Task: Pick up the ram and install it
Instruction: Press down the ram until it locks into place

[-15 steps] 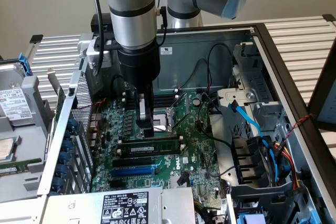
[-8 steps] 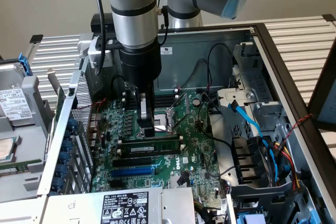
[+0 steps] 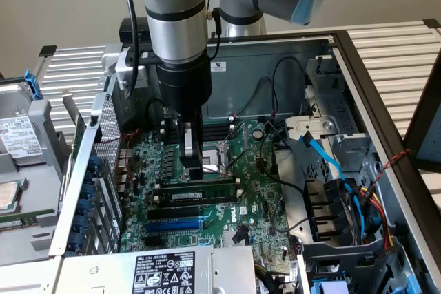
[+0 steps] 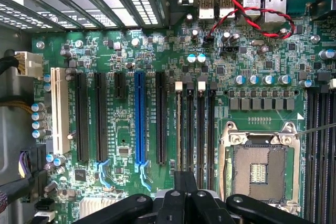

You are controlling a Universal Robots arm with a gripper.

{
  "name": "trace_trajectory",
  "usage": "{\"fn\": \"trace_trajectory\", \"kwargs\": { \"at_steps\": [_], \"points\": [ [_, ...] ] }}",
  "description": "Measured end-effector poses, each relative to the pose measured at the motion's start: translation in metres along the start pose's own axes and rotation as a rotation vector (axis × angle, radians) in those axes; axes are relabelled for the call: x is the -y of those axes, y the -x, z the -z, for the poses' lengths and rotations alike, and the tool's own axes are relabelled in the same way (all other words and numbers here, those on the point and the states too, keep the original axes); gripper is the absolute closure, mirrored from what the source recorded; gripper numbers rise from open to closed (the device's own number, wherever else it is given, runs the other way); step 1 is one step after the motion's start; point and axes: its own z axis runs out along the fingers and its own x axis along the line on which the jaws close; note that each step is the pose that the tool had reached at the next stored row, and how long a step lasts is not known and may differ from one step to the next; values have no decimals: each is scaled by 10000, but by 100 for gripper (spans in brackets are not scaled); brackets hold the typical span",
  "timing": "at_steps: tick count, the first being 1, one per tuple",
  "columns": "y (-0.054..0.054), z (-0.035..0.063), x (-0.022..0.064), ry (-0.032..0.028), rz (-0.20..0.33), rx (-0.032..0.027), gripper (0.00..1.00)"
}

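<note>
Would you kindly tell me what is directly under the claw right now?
Under the shut claw lies the ram, a dark stick sitting in a memory slot on the green motherboard. The claw covers the part of the stick right below it, so contact there cannot be seen.

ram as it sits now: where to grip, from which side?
Probably the ram by its top long edge near mid-length, pinched across the flat faces, coming straight down. It stands on edge on the motherboard, so that edge looks most exposed.

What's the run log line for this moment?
gripper: shut, low over motherboard | ram: lying in memory slot beside gripper | hold on ram: cannot tell
</note>
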Motion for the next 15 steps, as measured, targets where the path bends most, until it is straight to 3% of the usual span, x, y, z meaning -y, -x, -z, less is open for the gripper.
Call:
{"fn": "trace_trajectory", "kwargs": {
  "at_steps": [15],
  "points": [
    [5, -47, 32, -1, 1, 1, 89]
  ]
}}
